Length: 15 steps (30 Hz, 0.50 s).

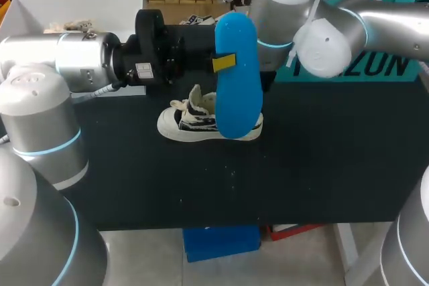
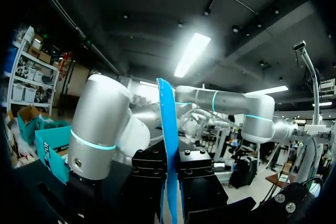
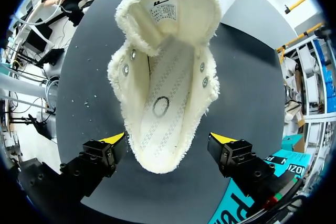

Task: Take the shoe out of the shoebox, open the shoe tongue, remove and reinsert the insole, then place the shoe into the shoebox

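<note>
A blue insole (image 1: 238, 75) stands upright in the air above the table, with my left gripper (image 1: 224, 62) shut on its edge. In the left wrist view the insole (image 2: 168, 129) is edge-on between the black fingers of the left gripper (image 2: 169, 163). Beneath it, a small white shoe (image 1: 194, 122) with zebra-striped sides rests on the black table. My right gripper (image 3: 168, 139) hangs open over the shoe (image 3: 165, 77), one yellow tip on each side. The tongue is folded back and the bare footbed shows. In the head view the insole hides the right gripper.
A white shoebox (image 1: 74, 11) stands at the table's back left behind my left arm. A teal box (image 1: 375, 65) lies at the back right under my right arm, and the teal box (image 3: 262, 192) also shows beside the right fingers. The black table (image 1: 301, 165) has open surface in front.
</note>
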Tool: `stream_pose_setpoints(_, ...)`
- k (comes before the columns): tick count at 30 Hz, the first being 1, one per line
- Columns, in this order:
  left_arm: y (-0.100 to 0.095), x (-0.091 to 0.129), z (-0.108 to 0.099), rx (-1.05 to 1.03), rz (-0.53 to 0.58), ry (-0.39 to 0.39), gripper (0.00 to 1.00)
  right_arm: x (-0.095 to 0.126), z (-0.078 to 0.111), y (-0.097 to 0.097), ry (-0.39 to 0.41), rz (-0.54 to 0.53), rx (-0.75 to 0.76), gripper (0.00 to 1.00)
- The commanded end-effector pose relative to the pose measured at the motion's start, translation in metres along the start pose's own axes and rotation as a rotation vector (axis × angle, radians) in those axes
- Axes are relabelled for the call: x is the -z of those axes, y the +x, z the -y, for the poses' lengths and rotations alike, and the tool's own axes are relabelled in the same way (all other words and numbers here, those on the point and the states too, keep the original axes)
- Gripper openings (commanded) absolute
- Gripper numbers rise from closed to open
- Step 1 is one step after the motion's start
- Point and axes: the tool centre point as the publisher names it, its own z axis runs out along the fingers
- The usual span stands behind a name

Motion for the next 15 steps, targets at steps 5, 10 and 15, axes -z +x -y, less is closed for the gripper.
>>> stream_pose_setpoints(5,-0.0001,-0.0026,-0.0010,-0.002,0.005,0.002,0.00,-0.0019,0.0082,0.0029,-0.253,-0.007,-0.041,1.00)
stream_pose_setpoints(10,-0.0001,-0.0026,-0.0010,-0.002,0.005,0.002,0.00,-0.0037,0.0096,0.0030,-0.348,-0.005,-0.055,1.00)
stream_pose_setpoints(15,-0.0001,-0.0026,-0.0010,-0.002,0.005,0.002,0.00,-0.0062,0.0113,0.0036,-0.404,-0.003,-0.066,1.00)
